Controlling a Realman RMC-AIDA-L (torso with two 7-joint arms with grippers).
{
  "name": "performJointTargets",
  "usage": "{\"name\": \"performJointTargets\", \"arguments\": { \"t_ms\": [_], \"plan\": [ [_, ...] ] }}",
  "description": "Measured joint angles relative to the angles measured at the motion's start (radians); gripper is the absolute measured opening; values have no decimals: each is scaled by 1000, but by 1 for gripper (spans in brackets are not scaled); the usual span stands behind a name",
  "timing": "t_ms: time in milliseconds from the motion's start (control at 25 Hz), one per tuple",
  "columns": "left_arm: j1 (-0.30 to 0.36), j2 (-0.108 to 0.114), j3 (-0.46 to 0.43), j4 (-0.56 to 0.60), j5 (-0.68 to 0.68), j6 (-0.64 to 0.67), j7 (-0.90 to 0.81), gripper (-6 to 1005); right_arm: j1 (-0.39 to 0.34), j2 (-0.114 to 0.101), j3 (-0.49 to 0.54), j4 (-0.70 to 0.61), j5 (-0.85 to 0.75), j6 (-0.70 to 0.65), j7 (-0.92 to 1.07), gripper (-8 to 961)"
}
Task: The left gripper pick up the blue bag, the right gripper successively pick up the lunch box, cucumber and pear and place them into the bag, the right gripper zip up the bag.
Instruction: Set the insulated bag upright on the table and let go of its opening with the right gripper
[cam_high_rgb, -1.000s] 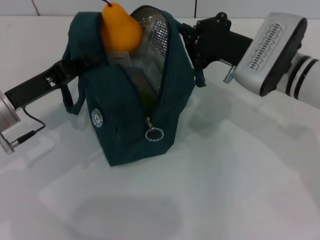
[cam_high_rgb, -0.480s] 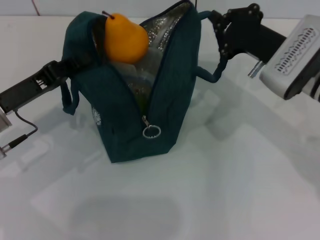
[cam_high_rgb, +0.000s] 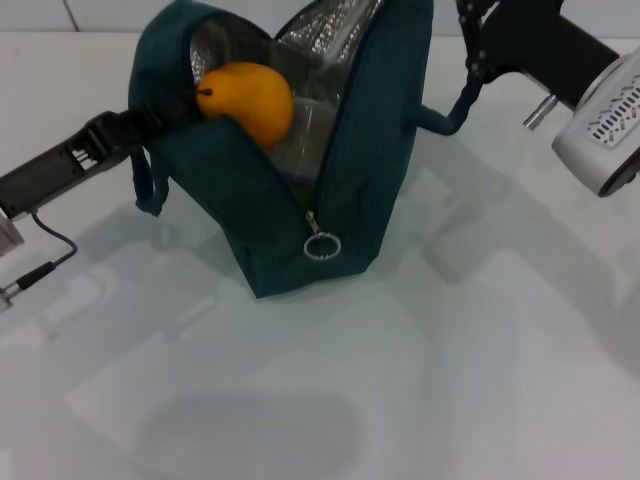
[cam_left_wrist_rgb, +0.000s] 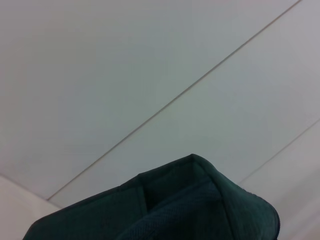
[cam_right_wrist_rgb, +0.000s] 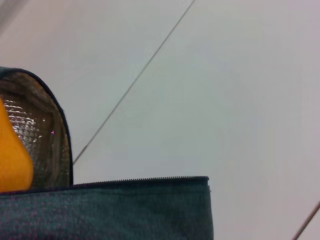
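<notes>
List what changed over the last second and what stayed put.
The right gripper rose toward the far right, pulling the blue bag by its handle so the mouth spread wider. The pear sank from the rim into the bag. The left gripper kept its hold on the left side; the zip pull stays low.

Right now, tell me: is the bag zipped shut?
No, the blue bag gapes open, with the pear and foil lining showing inside.

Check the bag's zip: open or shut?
Open. The blue bag gapes, foil lining and pear showing; the ring zip pull hangs low.
</notes>
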Motion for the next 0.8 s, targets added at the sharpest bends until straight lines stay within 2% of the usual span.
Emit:
{"name": "performJointTargets", "arguments": {
  "t_ms": [320,640,800],
  "plan": [
    [-13,1,-12,12,-34,75,-2,71,-8,0,3,-2,17,-21,-24,16],
    [-46,-1,-11,-10,18,0,-7,71,26,0,-7,71,17,-3,-19,18],
    [-52,-4,-11,6,-3,74,-12,71,18,0,-12,52,16,-8,-20,19]
  ]
}}
